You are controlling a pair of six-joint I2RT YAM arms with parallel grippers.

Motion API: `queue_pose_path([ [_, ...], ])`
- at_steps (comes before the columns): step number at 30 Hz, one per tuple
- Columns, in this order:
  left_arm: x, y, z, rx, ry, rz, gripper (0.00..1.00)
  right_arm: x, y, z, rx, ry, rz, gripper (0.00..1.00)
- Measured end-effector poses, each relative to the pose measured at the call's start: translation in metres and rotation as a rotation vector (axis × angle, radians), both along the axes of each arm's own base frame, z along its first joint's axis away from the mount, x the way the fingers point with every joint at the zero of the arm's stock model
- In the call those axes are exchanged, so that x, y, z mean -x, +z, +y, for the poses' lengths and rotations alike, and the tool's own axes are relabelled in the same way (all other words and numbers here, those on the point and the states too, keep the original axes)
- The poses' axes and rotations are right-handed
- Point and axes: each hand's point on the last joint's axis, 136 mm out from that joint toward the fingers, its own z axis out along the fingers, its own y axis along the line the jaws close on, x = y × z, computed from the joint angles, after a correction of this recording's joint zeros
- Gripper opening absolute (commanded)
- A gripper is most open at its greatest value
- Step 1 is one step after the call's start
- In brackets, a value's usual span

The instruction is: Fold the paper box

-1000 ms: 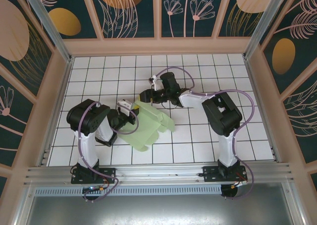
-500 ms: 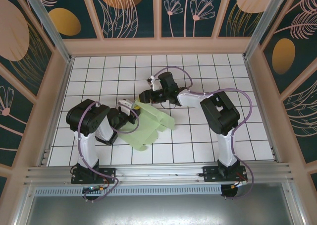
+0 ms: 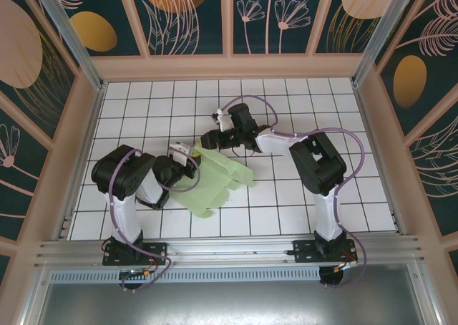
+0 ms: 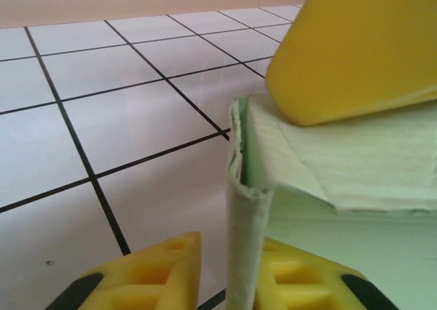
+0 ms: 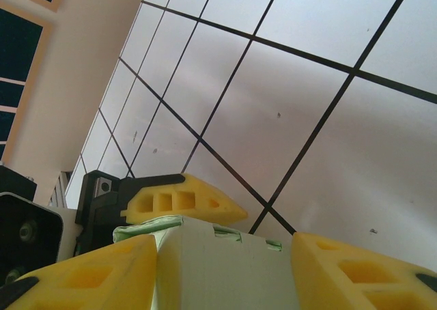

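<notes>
Box (image 3: 215, 178) unmoved, left pincer (image 3: 190, 153) slightly open around its edge

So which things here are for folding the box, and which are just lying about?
For the job: paper box, left arm, right arm.
Just there: white tiled table, patterned walls.

The paper box (image 3: 215, 178) is thin matt card, fibrous at its cut edge. On it, the left gripper's fingers (image 4: 307, 283) are smooth, faintly shiny yellow plastic. Beneath the box the table (image 3: 286, 210) is smooth and white with a dull sheen
</notes>
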Motion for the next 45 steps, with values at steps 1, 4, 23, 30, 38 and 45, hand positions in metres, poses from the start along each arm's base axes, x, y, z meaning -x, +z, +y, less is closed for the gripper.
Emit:
queue_pose_path([
  [1,0.000,0.000,-0.002,0.000,-0.006,0.002,0.06,0.000,0.000,0.000,0.000,0.000,-0.001,0.54],
  [4,-0.003,0.000,-0.005,0.001,-0.009,0.007,0.00,-0.002,0.000,-0.001,0.002,-0.006,-0.006,0.54],
  [23,-0.008,0.000,-0.009,0.029,-0.009,0.037,0.11,-0.007,0.000,-0.004,0.011,-0.026,-0.030,0.57],
  [30,-0.012,-0.001,-0.011,0.042,-0.008,0.056,0.29,-0.003,-0.001,-0.005,0.019,0.000,-0.051,0.55],
  [38,-0.008,-0.005,-0.008,0.042,-0.002,0.069,0.29,-0.001,0.001,-0.009,0.117,0.031,-0.141,0.55],
  [45,-0.006,-0.006,-0.007,0.043,-0.001,0.076,0.29,-0.005,0.003,-0.013,0.195,0.045,-0.183,0.55],
])
